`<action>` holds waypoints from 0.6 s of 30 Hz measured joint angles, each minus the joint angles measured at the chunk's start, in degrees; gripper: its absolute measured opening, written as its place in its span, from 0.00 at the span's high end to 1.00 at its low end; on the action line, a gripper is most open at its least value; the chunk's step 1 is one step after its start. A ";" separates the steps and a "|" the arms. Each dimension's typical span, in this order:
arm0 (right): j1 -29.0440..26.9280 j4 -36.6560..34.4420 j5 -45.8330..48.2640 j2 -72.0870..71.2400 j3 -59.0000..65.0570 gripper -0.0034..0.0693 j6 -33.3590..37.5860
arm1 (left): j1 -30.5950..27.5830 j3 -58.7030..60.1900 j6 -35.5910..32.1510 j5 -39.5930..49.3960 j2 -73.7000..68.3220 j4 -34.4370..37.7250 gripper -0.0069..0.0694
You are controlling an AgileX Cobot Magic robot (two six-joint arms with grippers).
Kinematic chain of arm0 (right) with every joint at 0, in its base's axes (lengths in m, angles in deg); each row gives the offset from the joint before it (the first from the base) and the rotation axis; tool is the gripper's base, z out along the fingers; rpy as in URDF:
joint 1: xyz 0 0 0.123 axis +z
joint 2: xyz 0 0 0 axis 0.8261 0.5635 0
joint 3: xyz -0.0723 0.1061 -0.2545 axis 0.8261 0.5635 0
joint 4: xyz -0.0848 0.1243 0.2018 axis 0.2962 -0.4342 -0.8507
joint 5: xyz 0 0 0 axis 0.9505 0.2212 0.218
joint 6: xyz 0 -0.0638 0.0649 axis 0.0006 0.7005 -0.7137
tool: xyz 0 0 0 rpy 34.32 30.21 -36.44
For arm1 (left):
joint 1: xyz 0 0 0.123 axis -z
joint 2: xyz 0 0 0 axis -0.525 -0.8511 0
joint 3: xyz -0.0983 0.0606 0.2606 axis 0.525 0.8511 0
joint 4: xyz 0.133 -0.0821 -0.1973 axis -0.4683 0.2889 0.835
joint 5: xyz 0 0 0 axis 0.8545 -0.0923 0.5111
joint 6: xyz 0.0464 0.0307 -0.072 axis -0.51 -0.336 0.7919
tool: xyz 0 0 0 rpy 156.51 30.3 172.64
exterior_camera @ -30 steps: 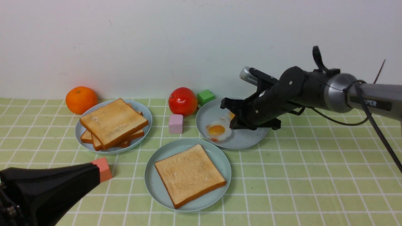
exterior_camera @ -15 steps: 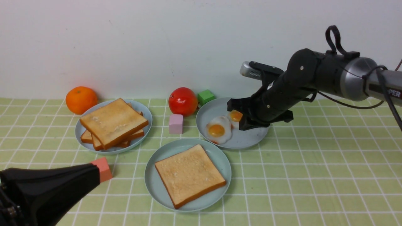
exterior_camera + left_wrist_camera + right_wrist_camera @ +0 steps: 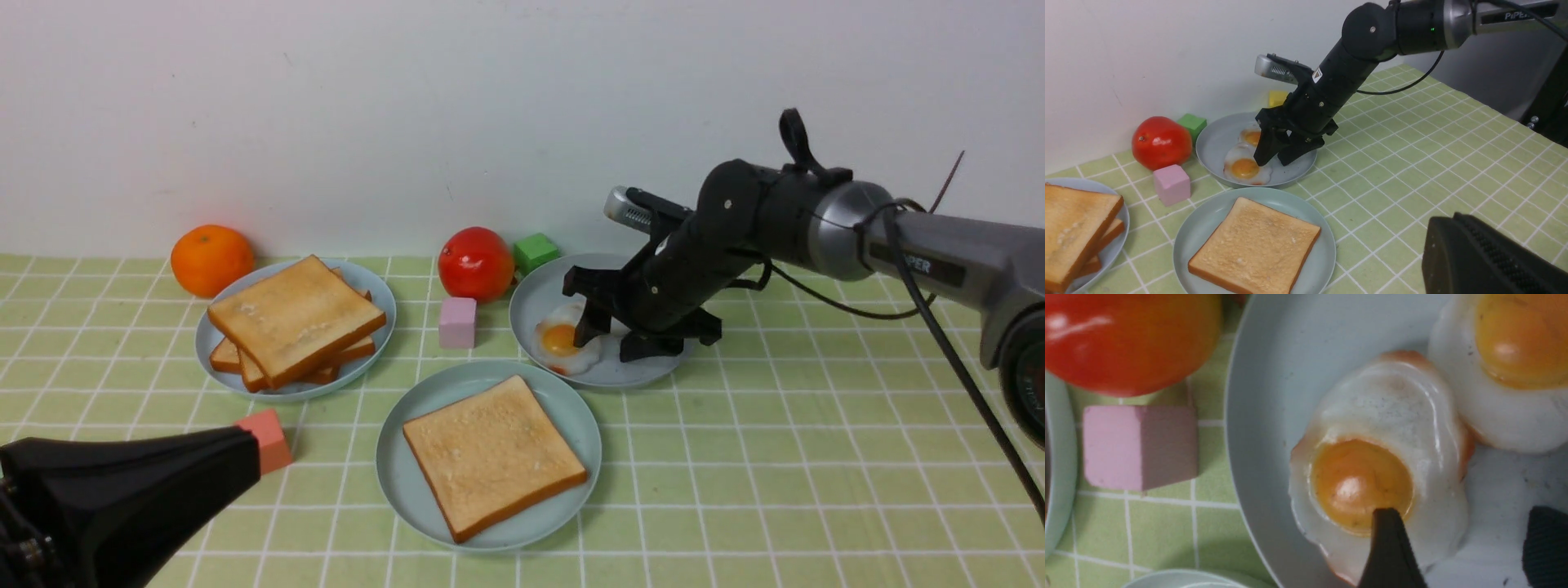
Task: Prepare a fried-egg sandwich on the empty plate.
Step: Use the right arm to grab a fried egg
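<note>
Your toast slice (image 3: 492, 453) lies flat on the teal plate (image 3: 396, 457), near centre. Just beyond it to the right, a grey-blue plate (image 3: 535, 298) carries two eggs: the near egg (image 3: 563, 341) in plain view, the far egg (image 3: 1250, 136) mostly hidden behind the right gripper (image 3: 614, 345). Its fingers are spread wide, one tip over the near yolk's edge. On the far-left plate (image 3: 380, 298), the toast stack (image 3: 294, 318) is hard to count. The left gripper (image 3: 237, 457), closed, half hides a salmon block (image 3: 269, 437). You can count four blocks with pink (image 3: 457, 322), green (image 3: 535, 251) and yellow (image 3: 1278, 98), and two fruits: orange (image 3: 211, 260) and red fruit (image 3: 475, 263).
</note>
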 joint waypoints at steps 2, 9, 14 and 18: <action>-0.19 -2.12 -0.78 0.31 -0.39 0.35 0.04 | 0.00 0.00 0.00 0.54 0.00 0.00 0.93; -0.26 -5.23 -3.36 0.90 -0.39 0.37 2.58 | 0.00 0.00 0.00 0.78 0.00 0.00 0.93; -0.10 -5.23 -5.40 1.08 -0.39 0.37 6.47 | 0.00 0.00 0.00 0.80 0.00 0.00 0.93; -0.02 -5.23 -6.74 1.49 -0.39 0.41 8.16 | 0.00 0.00 0.00 0.85 0.00 0.00 0.92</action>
